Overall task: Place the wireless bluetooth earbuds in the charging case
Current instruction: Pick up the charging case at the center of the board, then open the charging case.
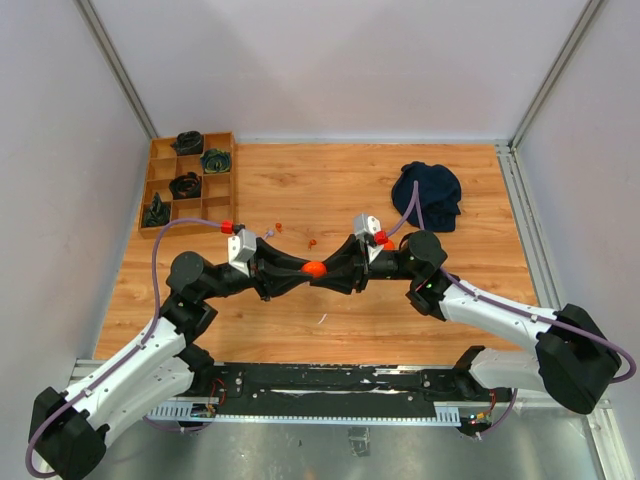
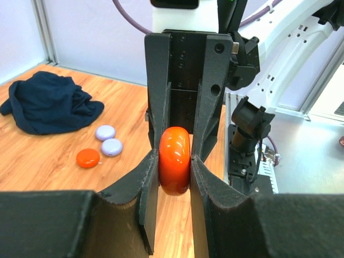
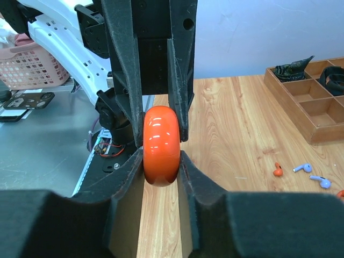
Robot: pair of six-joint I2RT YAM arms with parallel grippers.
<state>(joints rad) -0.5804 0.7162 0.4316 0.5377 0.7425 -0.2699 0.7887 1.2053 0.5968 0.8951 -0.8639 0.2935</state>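
The earbuds (image 3: 302, 167) lay loose on the counter (image 3: 242, 129), none of them in the fingers. In the right wrist view two pale lilac ones and an orange-red one sat close together, well off to one side of the right fingers (image 3: 189, 169). From above they showed as tiny specks (image 1: 312, 243) just beyond the meeting fingers, on the side away from the arm bases.

The charging case (image 2: 174, 160), a glossy orange-red rounded shell, was up off the counter and shut. It was gripped from opposite ends: the left fingers (image 2: 146, 185) were clamped on one half, and the right fingers pressed on the other half, so both pairs met around it tip to tip. From above the case (image 1: 314, 268) showed as an orange spot between the two black finger pairs.

In the left wrist view, to one side of the left fingers, three round pucks (image 2: 112, 147) rested on the counter: two lilac ones touching and an orange-red one just beside them. Past them lay a crumpled dark blue cloth (image 2: 48, 105). A wooden compartment tray (image 3: 309, 102) stood beyond the earbuds, with dark items in some cells.
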